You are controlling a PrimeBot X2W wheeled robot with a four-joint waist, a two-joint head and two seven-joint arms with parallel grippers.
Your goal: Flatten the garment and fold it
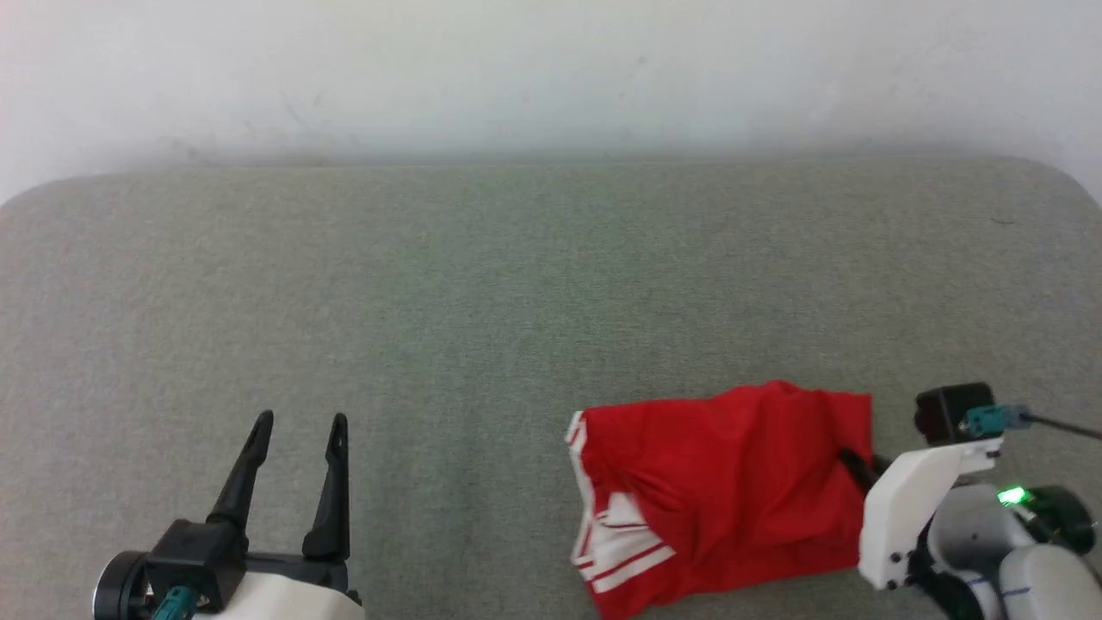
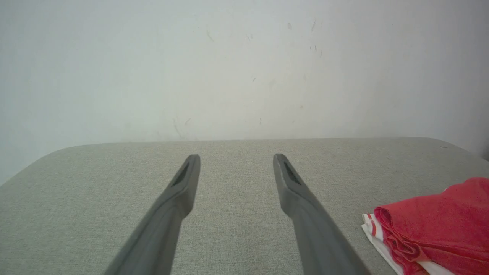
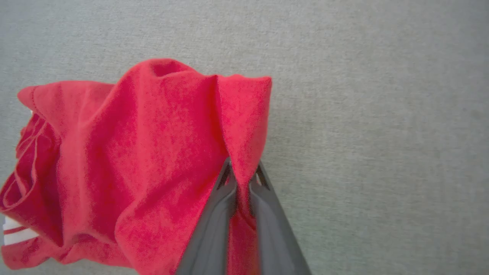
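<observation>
The garment is a crumpled red T-shirt with white, red-striped trim, lying bunched on the grey surface at the lower right of the head view. My right gripper reaches in from the right and is shut on a fold at the shirt's right edge. In the right wrist view the red cloth is pinched between the two dark fingers of that gripper. My left gripper stands open at the lower left, well apart from the shirt. The left wrist view shows its spread fingers over bare fabric and the shirt at the right edge.
The grey-green padded surface stretches wide with rounded far corners. A white wall rises just behind its far edge.
</observation>
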